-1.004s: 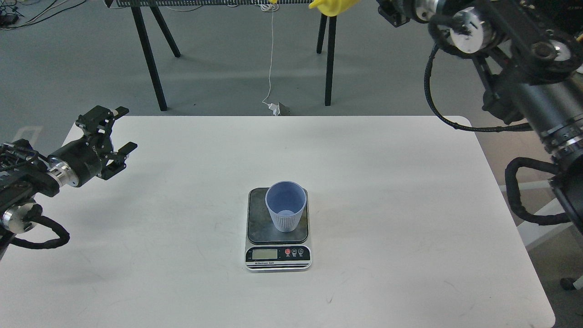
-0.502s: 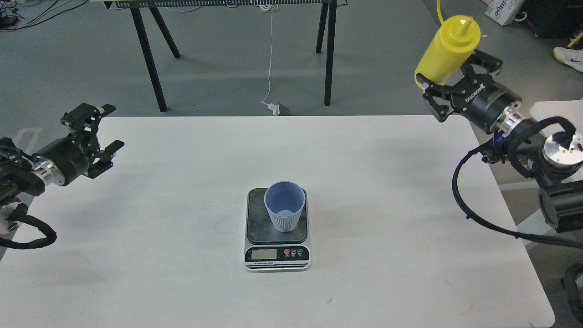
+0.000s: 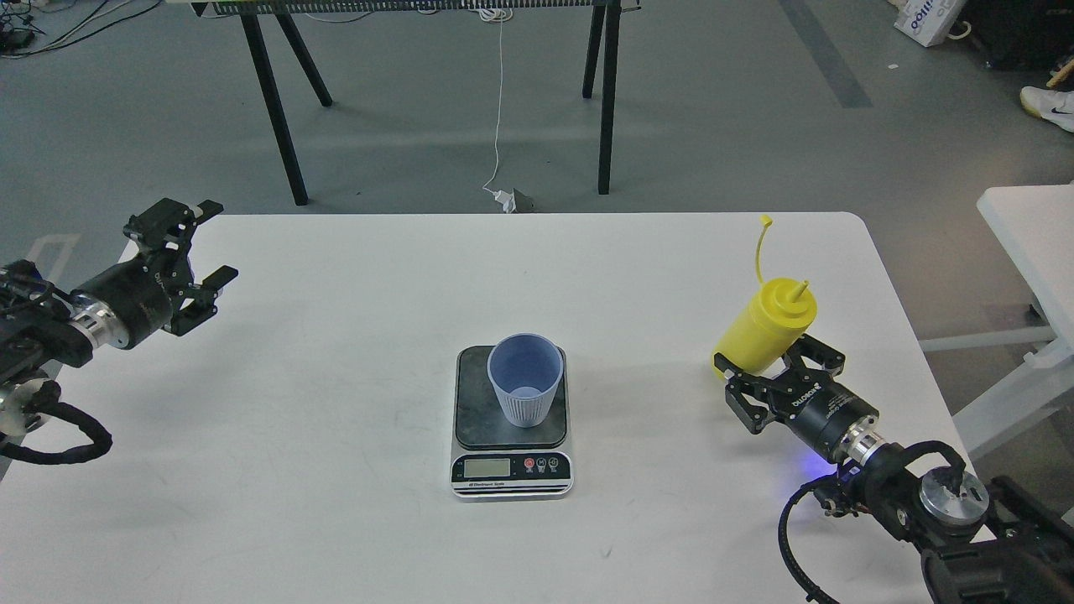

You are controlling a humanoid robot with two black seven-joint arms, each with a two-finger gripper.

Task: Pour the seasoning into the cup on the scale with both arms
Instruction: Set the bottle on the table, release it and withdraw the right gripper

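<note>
The yellow seasoning bottle (image 3: 765, 325) is at the right side of the white table, tilted to the right, its cap strap sticking up. My right gripper (image 3: 770, 361) is closed around the bottle's lower body, low over the table. The blue-grey cup (image 3: 525, 382) stands upright on the dark platform of the scale (image 3: 474, 419) at the table's middle. My left gripper (image 3: 214, 241) is open and empty over the table's left edge, far from the cup.
The white table (image 3: 336, 503) has a rounded far right corner near the bottle. Black trestle legs (image 3: 273, 109) and a hanging white cable (image 3: 499, 101) stand on the floor behind. A second white table (image 3: 1028, 226) is at the right.
My right arm has come down from high at the upper right, bringing the bottle low over the table's right side. My left gripper drew back slightly and stays open.
</note>
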